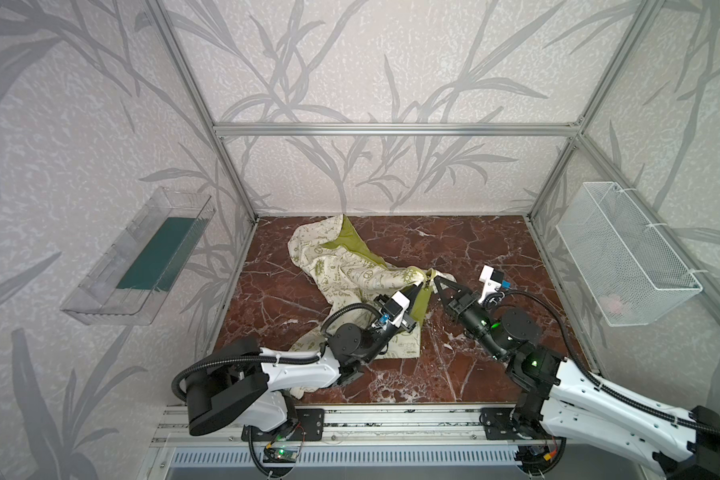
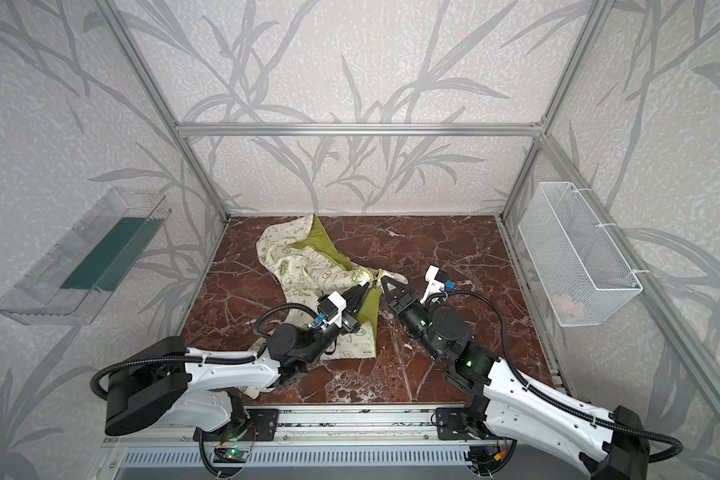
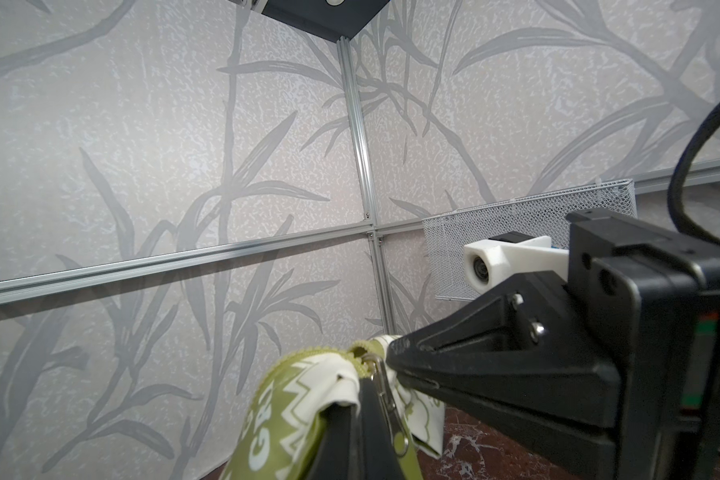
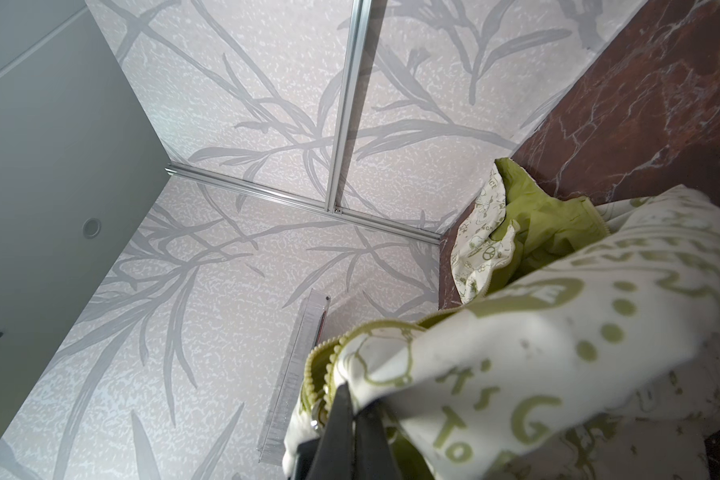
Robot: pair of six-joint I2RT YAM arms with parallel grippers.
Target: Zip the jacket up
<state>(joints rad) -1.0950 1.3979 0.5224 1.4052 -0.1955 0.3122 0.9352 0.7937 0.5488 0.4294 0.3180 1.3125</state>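
Two pinches are held on the jacket [image 1: 346, 270]: left gripper [image 1: 420, 286] beside the zipper pull [image 3: 385, 386], right gripper [image 1: 436, 281] opposite. Fabric should be tensioned before sliding.

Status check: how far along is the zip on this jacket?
Done: grips are set at the zipper. In hand: left pincer and right pincer shut on the jacket beside the slider. Left: olive lining shows toward the hood, so that stretch is unzipped; below the pincers I cannot tell.
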